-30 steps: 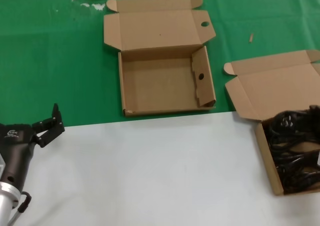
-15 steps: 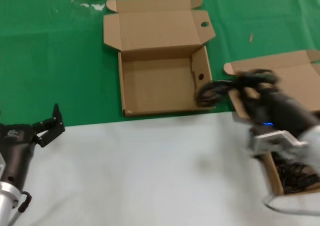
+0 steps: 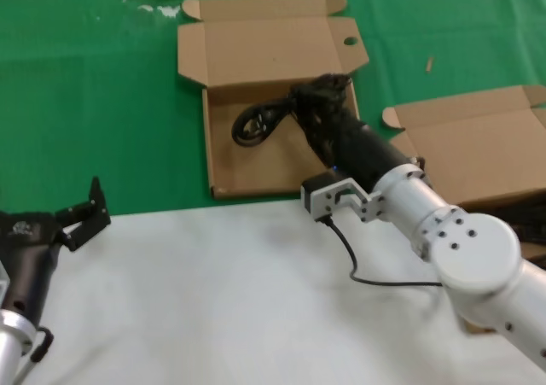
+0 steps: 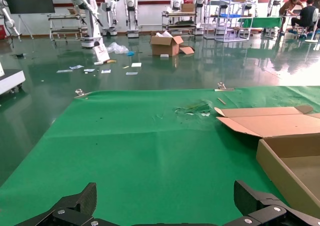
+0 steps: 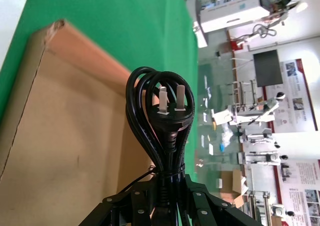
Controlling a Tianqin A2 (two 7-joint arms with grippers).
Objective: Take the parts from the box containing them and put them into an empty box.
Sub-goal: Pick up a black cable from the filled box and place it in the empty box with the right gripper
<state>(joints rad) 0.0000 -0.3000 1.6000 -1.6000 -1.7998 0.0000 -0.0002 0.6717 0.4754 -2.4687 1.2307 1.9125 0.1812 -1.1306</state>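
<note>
My right gripper is shut on a black power cord and holds it over the empty box, the mailer box with a round hole in its lid flap. In the right wrist view the cord's looped bundle with its plug sticks out from my shut gripper above the box floor. The box containing the parts sits at the right, largely hidden behind my right arm. My left gripper is open and idle at the near left; its fingertips show over green mat.
A green mat covers the far half of the table and a white surface the near half. A thin black cable hangs from my right arm over the white surface.
My right arm has carried the cord from the right-hand box leftward to above the box with the round holes. The left arm has not moved.
</note>
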